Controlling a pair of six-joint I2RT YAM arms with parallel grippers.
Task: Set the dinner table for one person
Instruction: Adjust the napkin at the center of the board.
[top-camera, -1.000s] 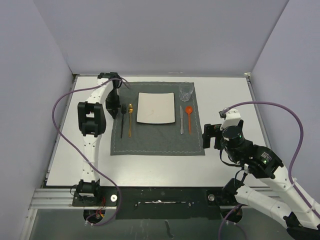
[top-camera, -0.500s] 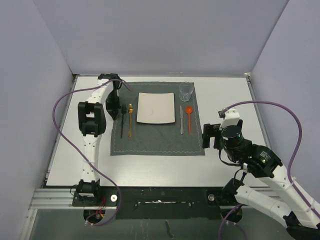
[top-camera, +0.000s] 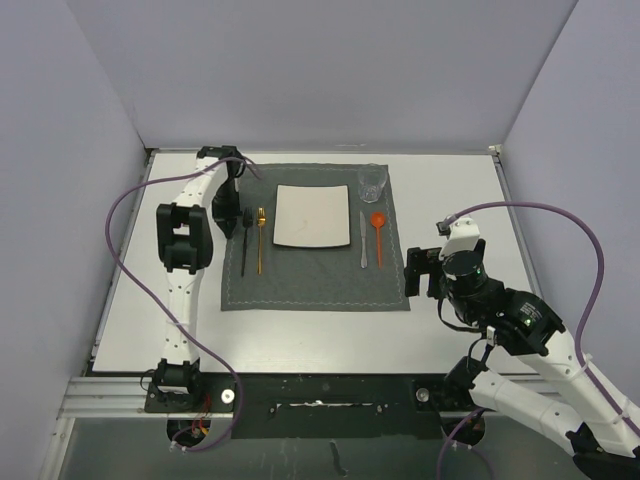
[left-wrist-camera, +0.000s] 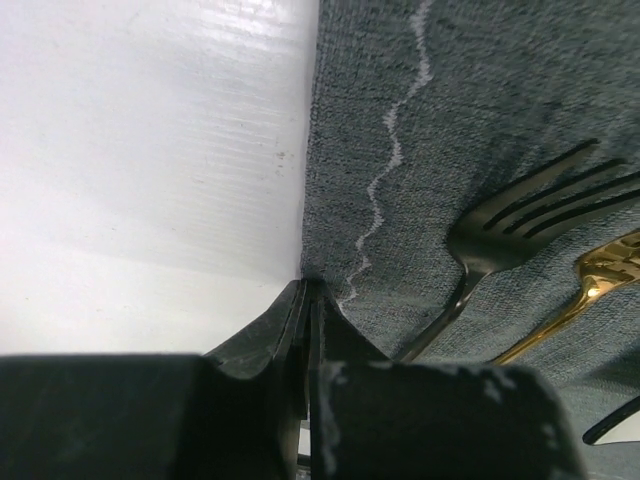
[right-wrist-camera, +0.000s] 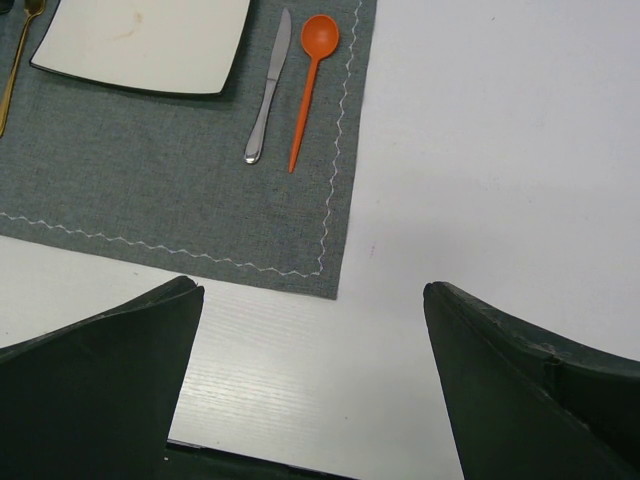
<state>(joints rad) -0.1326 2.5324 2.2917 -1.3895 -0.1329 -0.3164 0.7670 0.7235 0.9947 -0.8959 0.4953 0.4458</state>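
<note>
Near: right gripper spread wide, holding nothing, over bare dinner table just off the placemat's near-right corner. Table is flat, white and faintly ribbed, with a thin metal edge; its long axis runs left to right under everything.

Right wrist view shows the woven grey mat's white zigzag stitching, with the steel knife and orange plastic spoon close up.

Left wrist view alone shows the left gripper with fingers pressed together at the mat's left edge. Black fork and gold fork tines lie beside it.

Only the top view shows the square white plate whole, plus the clear glass at far right.
</note>
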